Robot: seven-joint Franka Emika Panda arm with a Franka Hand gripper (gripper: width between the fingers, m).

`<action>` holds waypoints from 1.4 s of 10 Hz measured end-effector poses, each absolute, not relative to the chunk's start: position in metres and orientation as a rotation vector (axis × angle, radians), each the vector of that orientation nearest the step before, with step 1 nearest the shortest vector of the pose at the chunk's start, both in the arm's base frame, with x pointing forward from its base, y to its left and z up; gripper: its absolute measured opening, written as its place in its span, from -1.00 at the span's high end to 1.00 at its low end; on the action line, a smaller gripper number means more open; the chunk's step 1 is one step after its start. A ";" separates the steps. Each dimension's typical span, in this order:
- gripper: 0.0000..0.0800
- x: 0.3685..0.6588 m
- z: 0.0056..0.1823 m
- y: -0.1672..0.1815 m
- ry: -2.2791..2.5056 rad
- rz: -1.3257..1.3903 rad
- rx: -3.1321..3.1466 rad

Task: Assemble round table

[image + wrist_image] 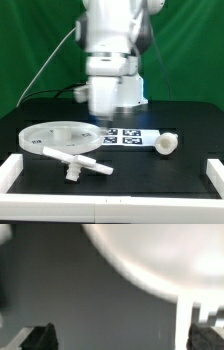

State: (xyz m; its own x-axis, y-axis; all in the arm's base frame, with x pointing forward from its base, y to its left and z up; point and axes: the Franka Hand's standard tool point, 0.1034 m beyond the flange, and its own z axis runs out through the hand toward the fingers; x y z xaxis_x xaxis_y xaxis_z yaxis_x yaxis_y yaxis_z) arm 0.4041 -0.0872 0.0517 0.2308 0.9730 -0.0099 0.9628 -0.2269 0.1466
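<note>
The foot (75, 165) lies loose on the tabletop (190, 165) at the exterior view's lower left, with the disc (58, 135) just behind it. The cylinder (167, 145) sits well apart at the exterior view's right, so each part can be grasped singly. Farther back the tool (122, 339) hangs empty, fingers (40, 338) apart, apparently ready to descend.

The exterior view is bright and evenly lit from overhead. The black table (195, 125) carries a dull sheen, and the round disc (62, 135) and cross-shaped foot (75, 163) throw only faint, soft shadows. The whites run close to blown out. The arm (115, 60) smears with motion blur at its lower end; the rest is fairly sharp, though coarse in detail. The wrist view is dimmer, grey and badly out of focus. A large white shape (160, 258) glares without clear edges, and only the claw's (122, 339) 2 dark fingers (40, 339) keep some outline.
</note>
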 end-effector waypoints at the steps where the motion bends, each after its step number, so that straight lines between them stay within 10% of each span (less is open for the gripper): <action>1: -0.62 0.402 0.061 -0.109 1.736 0.100 2.467; 7: -0.62 0.399 0.065 -0.130 1.152 0.091 2.832; 14: -0.62 0.362 0.017 -0.153 0.853 -0.001 3.014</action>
